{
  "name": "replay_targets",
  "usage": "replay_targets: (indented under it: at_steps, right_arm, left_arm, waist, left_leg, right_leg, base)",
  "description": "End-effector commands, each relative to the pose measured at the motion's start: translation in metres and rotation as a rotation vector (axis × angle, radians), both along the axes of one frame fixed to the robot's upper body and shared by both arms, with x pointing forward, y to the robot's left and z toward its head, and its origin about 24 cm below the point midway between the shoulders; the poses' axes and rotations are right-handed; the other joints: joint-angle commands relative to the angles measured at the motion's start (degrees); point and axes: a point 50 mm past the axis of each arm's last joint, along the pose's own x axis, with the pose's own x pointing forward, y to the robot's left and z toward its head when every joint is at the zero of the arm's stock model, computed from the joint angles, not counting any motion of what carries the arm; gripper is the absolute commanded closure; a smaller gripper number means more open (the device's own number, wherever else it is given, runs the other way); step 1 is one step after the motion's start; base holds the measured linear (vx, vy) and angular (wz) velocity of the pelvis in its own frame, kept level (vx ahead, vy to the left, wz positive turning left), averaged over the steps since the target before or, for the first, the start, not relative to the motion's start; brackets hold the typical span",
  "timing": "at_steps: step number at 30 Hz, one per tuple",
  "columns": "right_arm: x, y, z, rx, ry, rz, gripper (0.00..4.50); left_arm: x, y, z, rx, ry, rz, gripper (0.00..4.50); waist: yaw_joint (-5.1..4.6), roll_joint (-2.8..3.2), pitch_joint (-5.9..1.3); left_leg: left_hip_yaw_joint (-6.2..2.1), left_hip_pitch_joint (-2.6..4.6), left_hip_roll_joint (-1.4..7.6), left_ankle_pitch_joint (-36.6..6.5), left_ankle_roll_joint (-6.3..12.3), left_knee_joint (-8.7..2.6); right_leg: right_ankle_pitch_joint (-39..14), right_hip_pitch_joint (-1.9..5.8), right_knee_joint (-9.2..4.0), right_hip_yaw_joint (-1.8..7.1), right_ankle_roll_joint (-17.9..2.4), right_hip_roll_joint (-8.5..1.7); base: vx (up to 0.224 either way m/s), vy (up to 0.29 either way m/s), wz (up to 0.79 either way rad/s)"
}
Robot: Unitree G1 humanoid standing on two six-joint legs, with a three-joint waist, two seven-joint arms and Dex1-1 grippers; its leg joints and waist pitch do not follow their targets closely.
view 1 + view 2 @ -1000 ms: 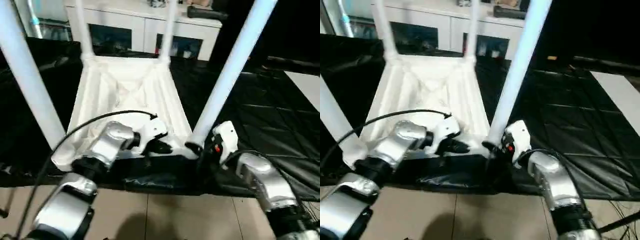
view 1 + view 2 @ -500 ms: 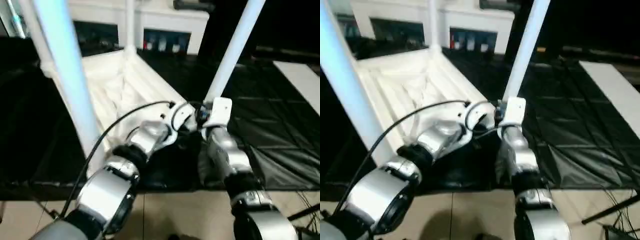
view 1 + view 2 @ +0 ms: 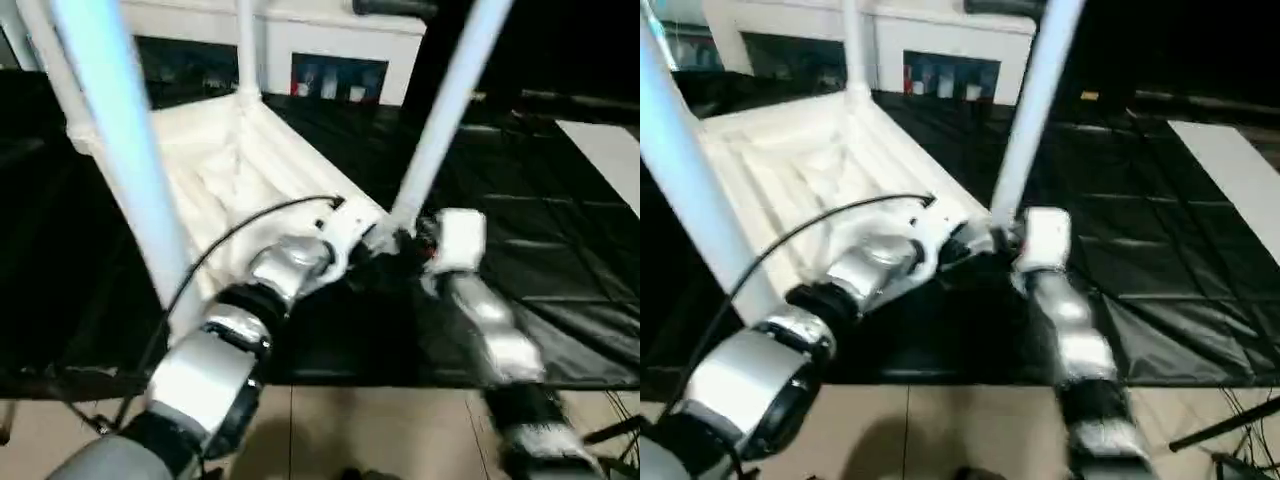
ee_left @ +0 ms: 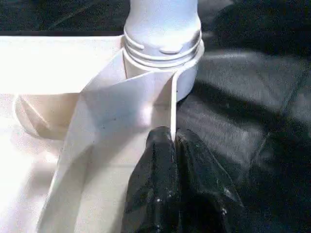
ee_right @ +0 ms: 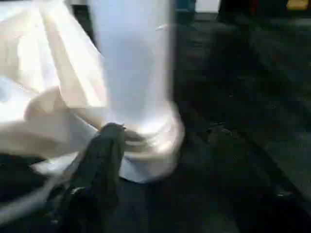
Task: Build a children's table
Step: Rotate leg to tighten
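The tabletop (image 3: 235,165) lies upside down on a black mat (image 3: 540,260), its ribbed underside facing up, with four legs standing in the corner sockets. The near right leg (image 3: 445,110) rises toward 1 o'clock and the near left leg (image 3: 120,150) stands at 9 o'clock. The left gripper (image 4: 174,145) pinches the thin rim wall just beside the near right socket (image 4: 163,63), its jaws narrow upon it. The right gripper (image 5: 114,133) sits at the foot of the same leg; its jaws are open, but how far cannot be told. A cabinet (image 3: 330,50) stands at 12 o'clock.
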Motion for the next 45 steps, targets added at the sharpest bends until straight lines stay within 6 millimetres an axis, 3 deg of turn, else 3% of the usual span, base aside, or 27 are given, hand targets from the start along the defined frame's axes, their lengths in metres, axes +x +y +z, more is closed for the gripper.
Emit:
replay_targets:
  at_steps: [1, 3, 5, 6, 7, 8, 11, 14, 15, 17, 20, 23, 32, 39, 40, 42, 45]
  right_arm:
    - [-0.009, -0.006, 0.011, -0.028, -0.033, 0.134, 1.15]
    - [-0.022, -0.017, 0.011, -0.052, -0.009, 0.249, 0.95]
    - [-0.042, -0.032, 0.012, -0.105, 0.030, 0.400, 0.95]
    - [-0.045, -0.034, 0.012, -0.110, 0.038, 0.420, 0.95]
    - [-0.060, -0.047, 0.012, -0.146, 0.092, 0.513, 0.95]
    - [-0.065, -0.051, 0.011, -0.156, 0.111, 0.541, 0.95]
    - [-0.071, -0.055, 0.011, -0.170, 0.135, 0.577, 0.95]
    - [-0.076, -0.055, 0.006, -0.165, 0.175, 0.620, 0.95]
    - [-0.076, -0.054, 0.006, -0.171, 0.178, 0.625, 0.95]
    - [-0.075, -0.052, 0.005, -0.175, 0.181, 0.629, 0.95]
    - [-0.073, -0.049, 0.007, -0.168, 0.173, 0.634, 0.95]
    - [-0.072, -0.047, 0.008, -0.164, 0.168, 0.649, 0.95]
    - [-0.070, -0.041, 0.008, -0.159, 0.152, 0.650, 0.95]
    - [-0.070, -0.040, 0.006, -0.153, 0.152, 0.655, 0.95]
    - [-0.073, -0.039, 0.007, -0.145, 0.156, 0.664, 0.95]
    - [-0.076, -0.040, 0.006, -0.144, 0.159, 0.669, 0.95]
    - [-0.078, -0.041, 0.006, -0.143, 0.155, 0.659, 0.95]
  left_arm:
    - [-0.003, -0.002, -0.001, 0.027, 0.004, -0.089, 4.50]
    - [-0.009, 0.003, -0.008, 0.054, 0.034, -0.168, 4.50]
    - [-0.015, 0.011, -0.014, 0.088, 0.063, -0.273, 4.50]
    - [-0.016, 0.012, -0.015, 0.093, 0.066, -0.292, 4.50]
    - [-0.023, 0.021, -0.018, 0.116, 0.102, -0.417, 4.50]
    - [-0.026, 0.024, -0.018, 0.126, 0.104, -0.485, 4.50]
    - [-0.030, 0.029, -0.018, 0.137, 0.108, -0.578, 4.50]
    - [-0.029, 0.034, -0.013, 0.174, 0.083, -0.619, 4.50]
    - [-0.029, 0.035, -0.012, 0.184, 0.076, -0.627, 4.50]
    - [-0.029, 0.038, -0.011, 0.201, 0.069, -0.648, 4.50]
    - [-0.030, 0.041, -0.010, 0.201, 0.070, -0.665, 4.50]
    - [-0.031, 0.043, -0.009, 0.202, 0.070, -0.674, 4.50]
    - [-0.034, 0.048, -0.006, 0.200, 0.047, -0.705, 4.50]
    - [-0.036, 0.055, -0.008, 0.265, 0.021, -0.752, 4.50]
    - [-0.037, 0.059, -0.008, 0.283, 0.022, -0.768, 4.50]
    - [-0.038, 0.061, -0.007, 0.293, 0.017, -0.792, 4.50]
    - [-0.039, 0.064, -0.007, 0.298, 0.012, -0.797, 4.50]
  waist:
    - [1.11, 0.21, -4.03]
    - [1.55, 0.20, -3.81]
    - [1.93, 0.80, -3.85]
    - [2.16, 0.54, -3.77]
    - [2.53, 0.68, -3.71]
    - [2.84, 0.58, -3.75]
    - [2.90, 0.68, -3.36]
    - [2.78, 0.68, -2.87]
    - [2.86, 0.36, -2.84]
    - [2.80, 0.49, -2.84]
    - [2.55, 0.17, -2.95]
    - [2.35, 0.15, -3.01]
    - [2.78, 0.00, -3.44]
    - [2.82, 0.11, -3.40]
    - [2.90, 0.74, -3.32]
    - [2.80, 0.47, -3.29]
    - [2.70, 0.72, -3.23]
  left_leg:
    - [0.47, 0.92, 0.63, -11.9, 6.25, -3.77]
    - [0.51, 0.89, 0.69, -13.1, 6.24, -3.90]
    - [0.29, 0.90, 0.76, -13.8, 6.19, -4.01]
    - [0.37, 1.02, 0.88, -14.2, 6.43, -3.95]
    - [0.37, 0.77, 0.75, -14.9, 6.43, -4.06]
    - [0.36, 0.94, 0.90, -15.2, 6.25, -4.04]
    - [0.30, 0.93, 0.91, -17.7, 5.45, -4.42]
    - [0.15, 2.41, 1.00, -24.7, 2.98, -4.44]
    - [-0.01, 2.37, 1.01, -24.8, 2.71, -4.44]
    - [-0.28, 1.93, 0.98, -24.6, 2.35, -4.65]
    - [-0.56, 1.34, 1.00, -23.1, 2.18, -4.90]
    - [-0.52, 1.31, 1.01, -22.7, 2.36, -4.87]
    - [0.08, 1.12, 1.33, -16.8, 3.37, -4.68]
    - [0.12, 1.08, 1.23, -17.0, 2.98, -4.71]
    - [0.06, 1.29, 1.24, -18.0, 2.55, -4.81]
    - [0.00, 1.20, 1.23, -19.1, 2.16, -4.90]
    - [-0.09, 1.30, 1.27, -20.5, 1.63, -5.02]
  right_leg:
    - [-12.0, 4.61, -3.56, 1.51, -12.1, -2.02]
    - [-13.9, 4.37, -3.72, 1.55, -11.7, -2.10]
    - [-14.1, 4.65, -3.84, 1.54, -11.4, -2.12]
    - [-13.3, 4.54, -3.91, 1.65, -11.5, -2.06]
    - [-14.8, 4.65, -3.94, 1.58, -11.6, -2.12]
    - [-15.4, 4.64, -4.05, 1.65, -11.3, -2.26]
    - [-19.7, 4.28, -4.41, 1.54, -10.8, -2.27]
    - [-30.1, 3.00, -5.60, 1.25, -8.7, -2.32]
    - [-32.1, 2.96, -5.74, 1.16, -7.9, -2.48]
    - [-33.8, 3.23, -5.97, 1.06, -6.4, -2.62]
    - [-33.6, 3.62, -5.88, 0.98, -5.5, -2.77]
    - [-32.6, 3.51, -5.76, 1.04, -5.8, -2.71]
    - [-20.8, 3.87, -4.09, 1.67, -10.1, -2.67]
    - [-21.4, 3.98, -3.99, 1.73, -9.5, -2.62]
    - [-22.4, 3.86, -4.13, 1.78, -9.5, -2.66]
    - [-23.0, 3.96, -4.28, 1.76, -9.0, -2.59]
    - [-24.0, 3.82, -4.43, 1.72, -8.8, -2.60]
  base:
    - [0.000, 0.000, 0.00]
    - [0.000, 0.000, 0.00]
    - [0.000, 0.000, 0.00]
    - [0.000, 0.000, 0.00]
    - [0.000, 0.000, 0.00]
    - [0.000, 0.000, 0.00]
    - [0.000, 0.000, 0.00]
    - [0.000, 0.000, 0.00]
    - [0.000, 0.000, 0.00]
    - [0.000, 0.000, 0.00]
    - [0.000, 0.000, 0.00]
    - [0.000, 0.000, 0.00]
    - [0.000, 0.000, 0.00]
    - [0.000, 0.000, 0.00]
    - [0.000, 0.000, 0.00]
    - [0.000, 0.000, 0.00]
    - [0.000, 0.000, 0.00]
